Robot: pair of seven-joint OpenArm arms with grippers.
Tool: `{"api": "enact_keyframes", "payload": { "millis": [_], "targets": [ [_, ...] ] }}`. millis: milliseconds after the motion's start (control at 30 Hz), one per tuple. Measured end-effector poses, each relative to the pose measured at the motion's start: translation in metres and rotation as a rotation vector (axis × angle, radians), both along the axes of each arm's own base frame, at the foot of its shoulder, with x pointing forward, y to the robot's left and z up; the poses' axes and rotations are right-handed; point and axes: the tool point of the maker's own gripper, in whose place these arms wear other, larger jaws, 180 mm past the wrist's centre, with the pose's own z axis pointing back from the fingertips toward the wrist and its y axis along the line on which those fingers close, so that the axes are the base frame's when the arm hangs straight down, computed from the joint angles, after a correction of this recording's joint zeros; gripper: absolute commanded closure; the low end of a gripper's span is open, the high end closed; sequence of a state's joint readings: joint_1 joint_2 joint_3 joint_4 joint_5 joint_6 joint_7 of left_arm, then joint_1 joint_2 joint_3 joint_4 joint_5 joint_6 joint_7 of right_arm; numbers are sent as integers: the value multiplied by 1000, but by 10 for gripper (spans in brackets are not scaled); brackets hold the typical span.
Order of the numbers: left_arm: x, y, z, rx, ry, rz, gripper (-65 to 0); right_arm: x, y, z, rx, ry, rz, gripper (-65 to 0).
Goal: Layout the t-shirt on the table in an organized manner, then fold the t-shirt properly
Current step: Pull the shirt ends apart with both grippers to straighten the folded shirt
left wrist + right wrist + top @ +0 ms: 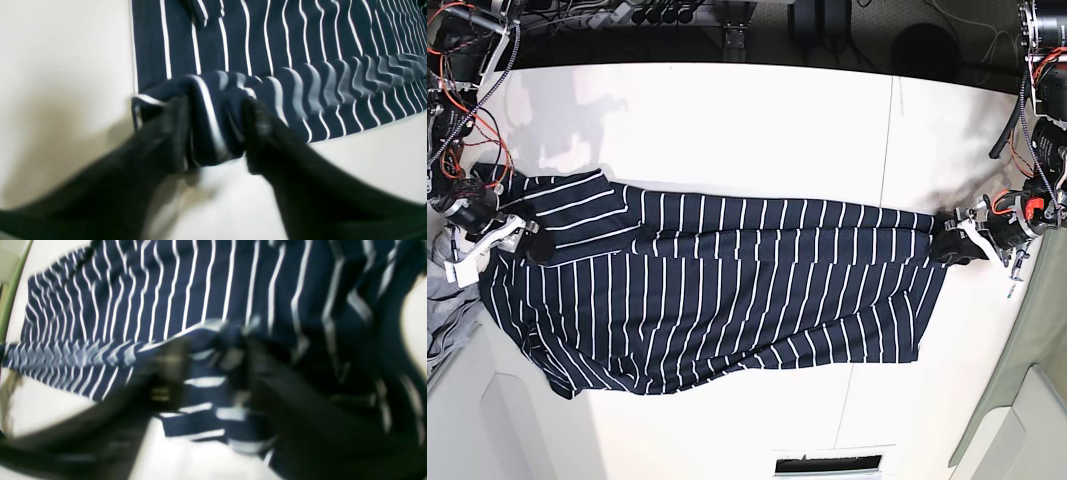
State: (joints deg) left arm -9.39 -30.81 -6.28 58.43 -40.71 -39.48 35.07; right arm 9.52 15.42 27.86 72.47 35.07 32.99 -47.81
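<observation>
The t-shirt (pixel 727 290), dark navy with thin white stripes, lies spread across the middle of the white table (pixel 727 130), with a raised fold line along its far edge between the two grippers. My left gripper (pixel 949 246) is at the shirt's right end in the base view, partly open and opening, with a bunched corner of the hem (pixel 213 133) between its fingers. My right gripper (pixel 535 244) is at the shirt's left end by a sleeve, partly open and opening, with a bunch of fabric (pixel 213 373) between its fingers. Both wrist views are blurred.
A thin dark seam (pixel 889 140) runs across the table right of centre. A light grey garment (pixel 445 310) hangs at the table's left edge. Cables and hardware (pixel 457 60) line the far left and far right edges.
</observation>
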Motion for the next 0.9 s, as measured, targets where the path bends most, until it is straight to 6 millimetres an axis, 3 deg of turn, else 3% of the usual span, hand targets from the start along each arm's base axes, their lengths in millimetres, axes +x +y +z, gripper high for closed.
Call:
{"api": "enact_keyframes", "payload": {
  "millis": [167, 267, 333, 467, 633, 800, 900],
  "targets": [
    [-2, 6, 2, -8, 17, 5, -316, -7, -7, 0, -6, 26, -11, -424],
    [-5, 6, 11, -70, 32, 13, -316, -8, -34, 18, -20, -32, -94, -424],
    [-10, 7, 13, -91, 59, 8, -316, -18, -54, 21, -36, -36, -152, -424],
    [-14, 0, 12, -129, 75, 5, -316, -42, -89, 7, -110, 5, -254, -424],
    [-12, -3, 14, -157, 67, 9, -317, -57, -113, -12, -163, 42, -339, -424],
    [-15, -4, 12, -155, 77, 6, -399, -68, -127, -31, -153, 87, -379, -424],
    [-16, -2, 10, -136, 84, 1, -406, -74, -124, -46, -120, 120, -390, -424]
  ]
}}
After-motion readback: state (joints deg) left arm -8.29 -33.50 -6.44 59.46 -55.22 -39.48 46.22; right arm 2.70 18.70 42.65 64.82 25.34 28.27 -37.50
